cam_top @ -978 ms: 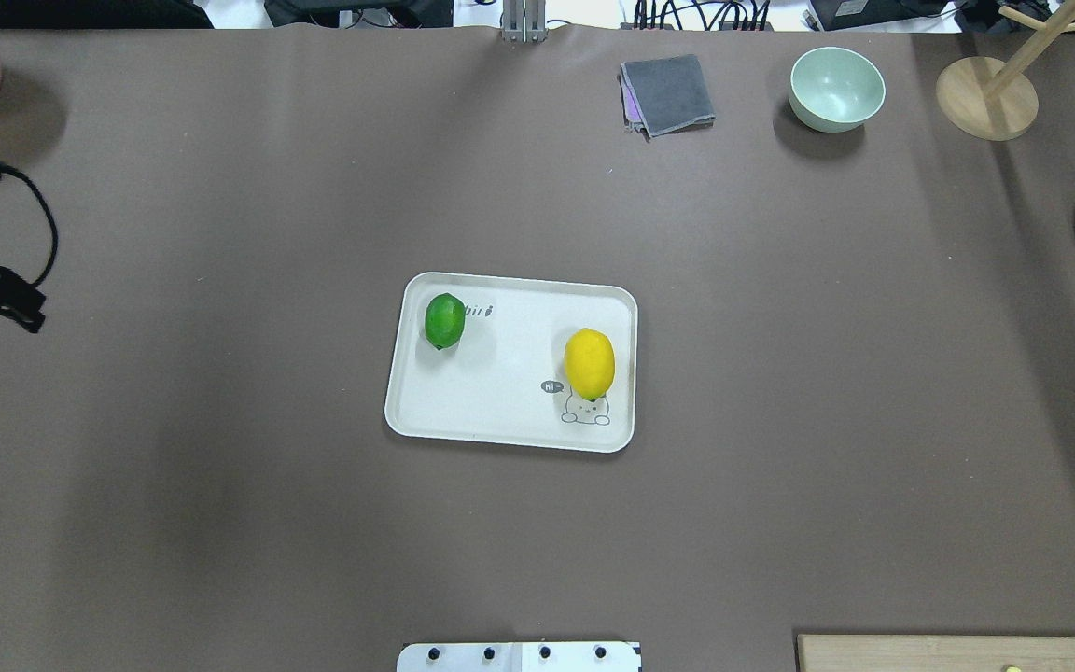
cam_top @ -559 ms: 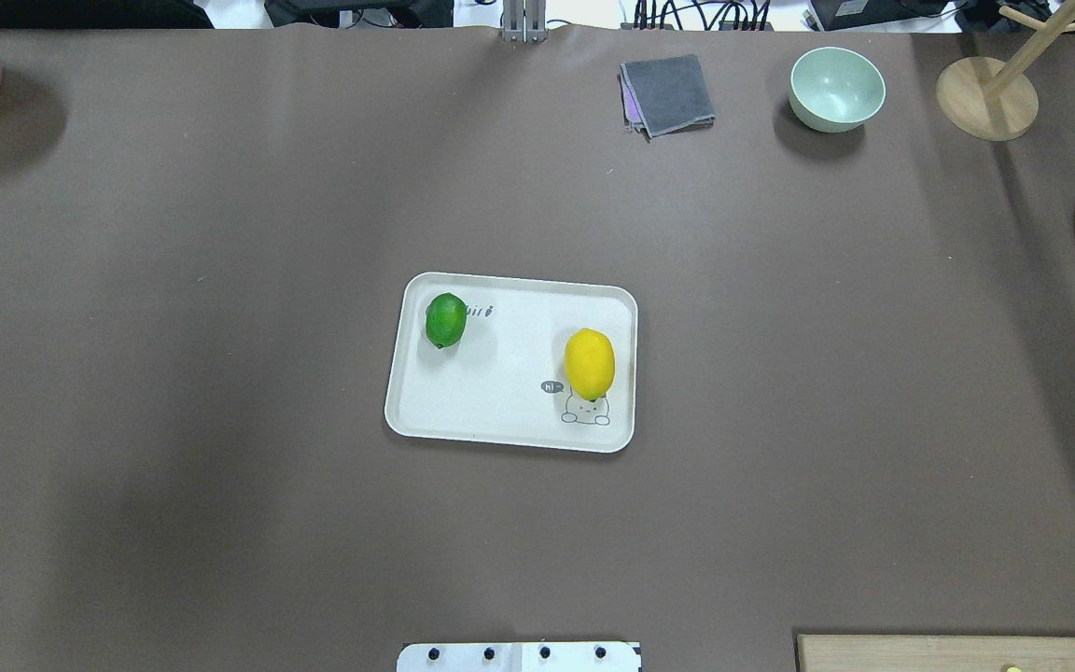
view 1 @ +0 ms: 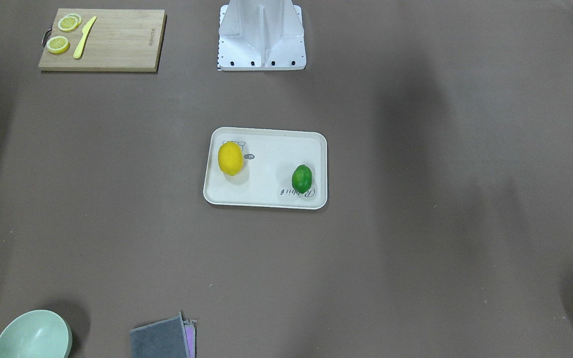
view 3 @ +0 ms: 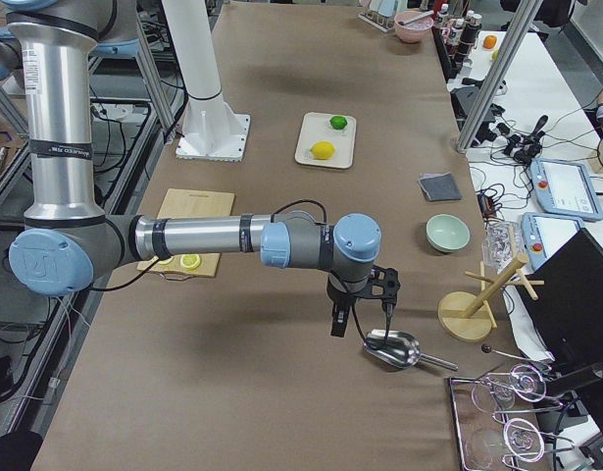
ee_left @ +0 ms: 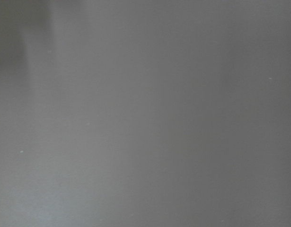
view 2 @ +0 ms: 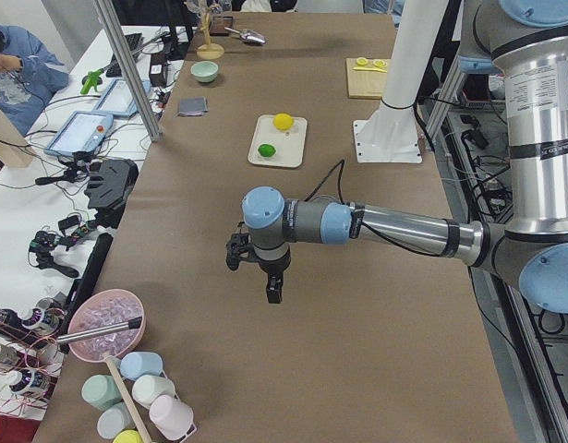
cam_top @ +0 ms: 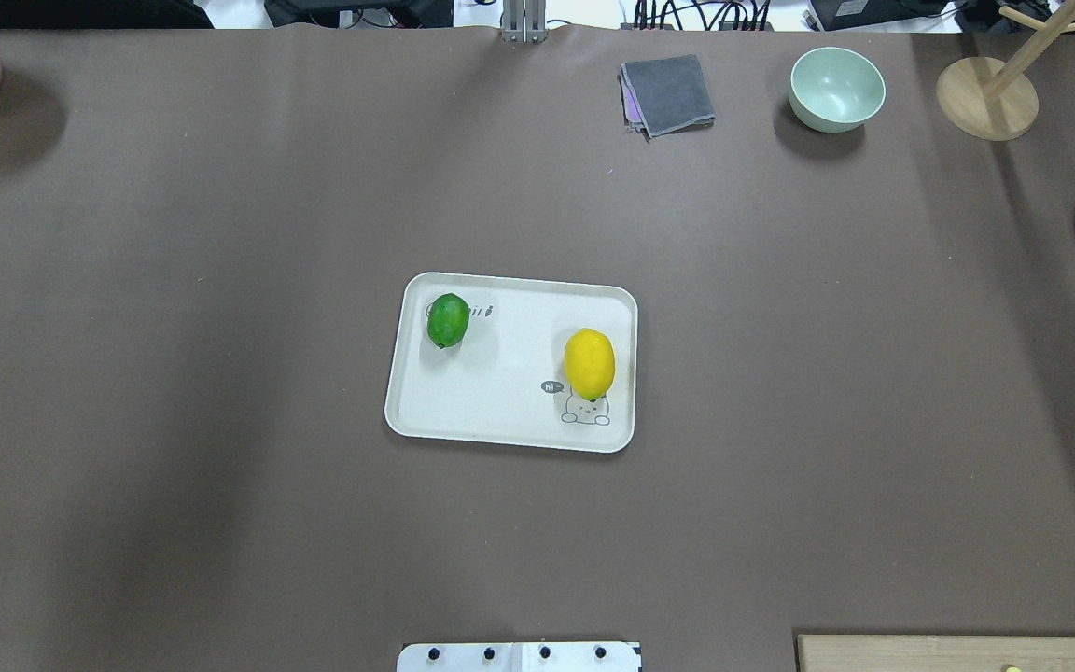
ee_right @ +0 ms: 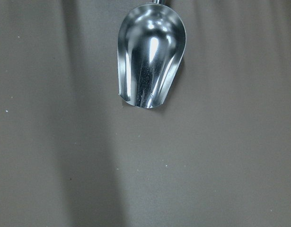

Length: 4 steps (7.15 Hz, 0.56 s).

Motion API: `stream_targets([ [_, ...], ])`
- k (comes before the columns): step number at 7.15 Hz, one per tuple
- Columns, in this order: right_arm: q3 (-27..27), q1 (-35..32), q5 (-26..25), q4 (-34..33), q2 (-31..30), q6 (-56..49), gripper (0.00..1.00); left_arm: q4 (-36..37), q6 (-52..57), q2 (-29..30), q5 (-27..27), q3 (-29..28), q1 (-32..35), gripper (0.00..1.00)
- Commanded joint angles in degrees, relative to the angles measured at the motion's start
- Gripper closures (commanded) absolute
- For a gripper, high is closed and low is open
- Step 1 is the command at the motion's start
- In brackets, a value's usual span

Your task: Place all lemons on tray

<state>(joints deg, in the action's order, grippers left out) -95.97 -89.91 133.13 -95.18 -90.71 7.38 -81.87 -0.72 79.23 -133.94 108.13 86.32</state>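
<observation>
Two on tray [cam_top: 509,373], apart: yellow lemon [cam_top: 589,364], green lemon [cam_top: 447,320]. Likely light, firm, slick, roll-prone; best pinched across the middle. Left gripper [view 2: 258,272], right gripper [view 3: 363,319]: closure impossible to tell.

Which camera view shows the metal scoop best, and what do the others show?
The right wrist view: the metal scoop is large and close, bowl facing the camera. Overhead crops it at the right edge; both side views show it small; the front-facing and left wrist views miss it.
</observation>
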Motion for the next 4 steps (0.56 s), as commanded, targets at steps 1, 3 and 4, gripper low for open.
stream_targets([
  [1, 0.17, 0.0, -0.24, 0.0, 0.09, 0.01, 0.0, 2.32, 8.41, -2.14, 0.08, -1.33, 6.73, 0.02],
  [3, 0.17, 0.0, -0.24, 0.0, 0.35, 0.01, 0.0, 2.41, 8.46, -4.24, 0.0, -2.48, 8.78, 0.02],
  [4, 0.09, 0.0, -0.59, 0.09, 0.96, 0.01, 0.0, 6.16, 8.46, -3.73, 0.0, -1.96, 8.96, 0.02],
])
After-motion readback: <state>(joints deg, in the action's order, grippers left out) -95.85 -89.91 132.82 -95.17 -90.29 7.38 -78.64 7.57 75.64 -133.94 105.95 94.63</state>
